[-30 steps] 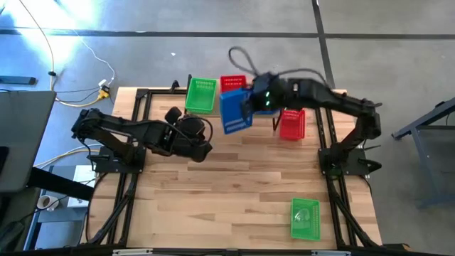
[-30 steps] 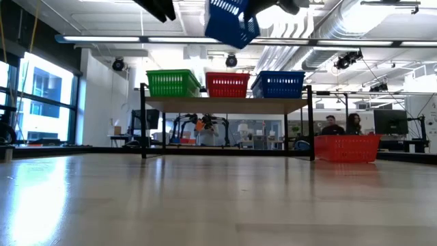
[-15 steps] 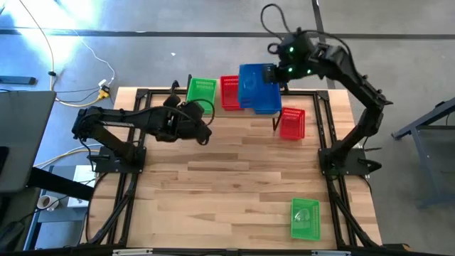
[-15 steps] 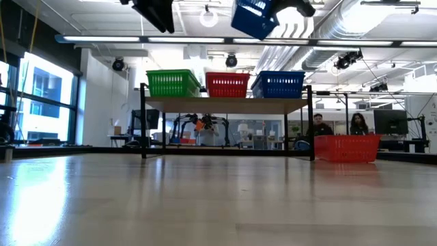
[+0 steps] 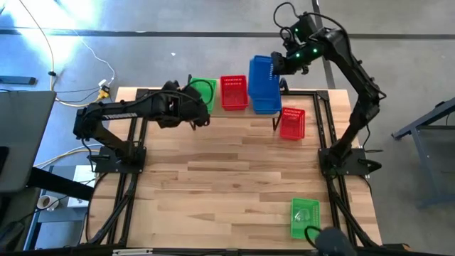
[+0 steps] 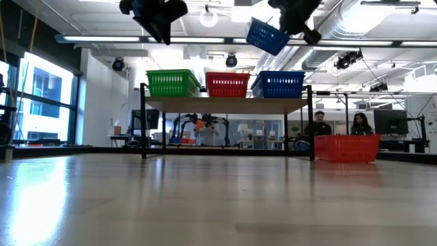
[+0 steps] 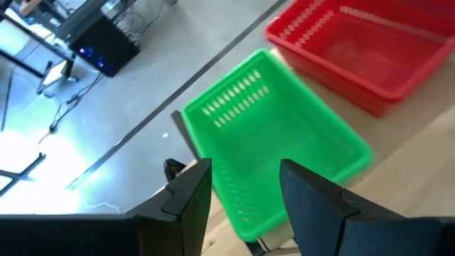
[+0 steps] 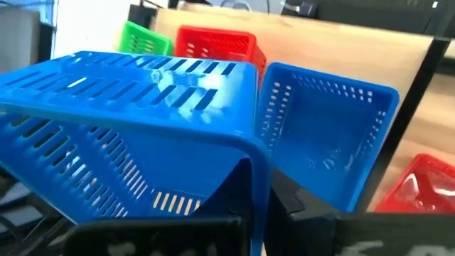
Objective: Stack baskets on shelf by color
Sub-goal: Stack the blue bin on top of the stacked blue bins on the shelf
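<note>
On the shelf (image 6: 225, 104) stand a green basket (image 6: 173, 83), a red basket (image 6: 227, 85) and a blue basket (image 6: 280, 84), each on its bottom. High over the shelf's right end hangs another blue basket (image 5: 264, 84), tilted, with my right gripper (image 5: 282, 65) shut on it. My left gripper (image 7: 242, 195) is open and holds nothing. It hovers above the table, just in front of the shelf's green basket (image 7: 277, 142). My right gripper pinches one wall of the blue basket by its edge (image 8: 254, 181), between its two fingers. The fingers come slanting down from the table's far right side. The basket (image 6: 266, 35) is lifted clear and tilted, above the blue basket on the shelf (image 8: 327, 135).
A red basket (image 5: 292, 122) stands on the table to the right of the shelf. A green basket (image 5: 305, 218) lies near the table's front right corner. People sit in the room beyond the table (image 6: 334, 126).
My right gripper has carried the blue basket toward the table's far right, from in front of the shelf's middle to above its right end, turning the basket as it went. My left gripper has moved toward the far edge, closer to the green basket on the shelf.
</note>
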Action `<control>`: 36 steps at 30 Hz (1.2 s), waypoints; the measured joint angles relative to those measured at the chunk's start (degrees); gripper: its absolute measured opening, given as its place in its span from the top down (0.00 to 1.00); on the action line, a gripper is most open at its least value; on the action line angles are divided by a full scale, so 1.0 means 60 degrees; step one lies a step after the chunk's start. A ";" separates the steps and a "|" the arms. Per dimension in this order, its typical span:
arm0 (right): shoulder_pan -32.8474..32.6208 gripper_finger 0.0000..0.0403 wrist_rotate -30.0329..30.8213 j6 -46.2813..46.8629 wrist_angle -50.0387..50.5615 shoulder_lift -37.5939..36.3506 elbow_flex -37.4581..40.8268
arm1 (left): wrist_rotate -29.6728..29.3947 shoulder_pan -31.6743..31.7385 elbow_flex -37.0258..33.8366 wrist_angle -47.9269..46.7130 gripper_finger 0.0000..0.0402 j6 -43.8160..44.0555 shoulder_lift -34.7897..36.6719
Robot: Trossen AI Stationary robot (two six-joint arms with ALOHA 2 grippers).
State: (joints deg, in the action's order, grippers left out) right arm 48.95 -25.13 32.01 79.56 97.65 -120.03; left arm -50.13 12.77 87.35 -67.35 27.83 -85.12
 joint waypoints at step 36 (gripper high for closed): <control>0.0928 1.00 -0.0896 -0.1063 0.1743 0.1692 0.0015 | 0.0884 0.1939 0.0000 -0.0007 0.61 -0.1173 -0.0007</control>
State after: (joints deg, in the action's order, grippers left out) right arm 54.52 -30.50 25.64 90.02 107.81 -119.94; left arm -44.82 24.40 87.35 -67.40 20.79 -85.17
